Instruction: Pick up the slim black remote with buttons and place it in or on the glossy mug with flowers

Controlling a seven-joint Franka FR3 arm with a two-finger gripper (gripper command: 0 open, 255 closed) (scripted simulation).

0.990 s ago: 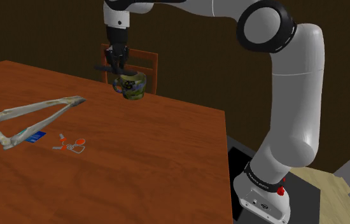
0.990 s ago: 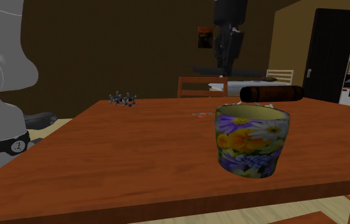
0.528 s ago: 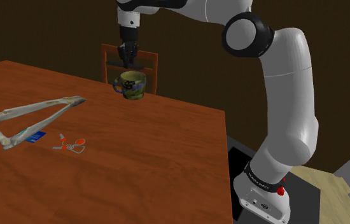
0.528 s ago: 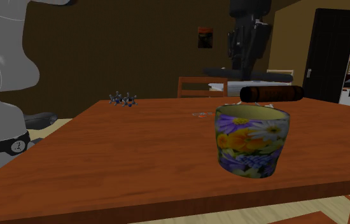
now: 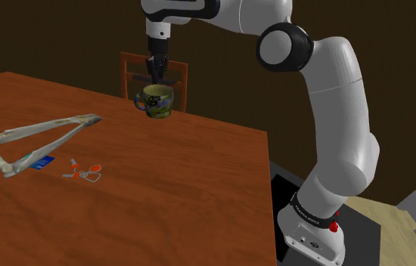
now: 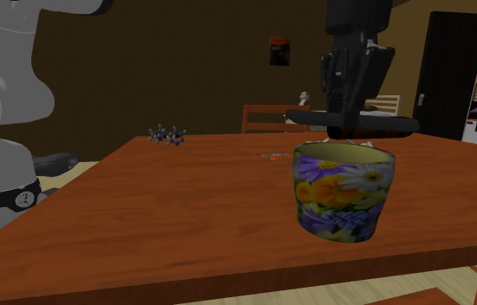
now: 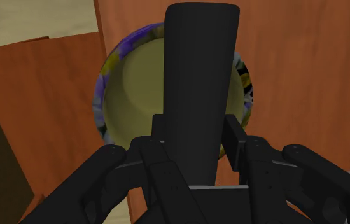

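Shoulder view: a reddish-brown wooden table (image 5: pixel 199 181) stands before dark brown walls, with a wooden chair (image 5: pixel 182 91) behind. The black gripper (image 6: pixel 347 113) clamps the slim black remote (image 7: pixel 200 76) level, just above the glossy flowered mug (image 6: pixel 343 191). It is lower than half a second ago.

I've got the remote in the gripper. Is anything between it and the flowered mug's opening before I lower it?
Nothing visible stands in the way. The remote, clasped level in the gripper, hangs right above the mug. In the wrist view, what shows of the mug's inside is bare.
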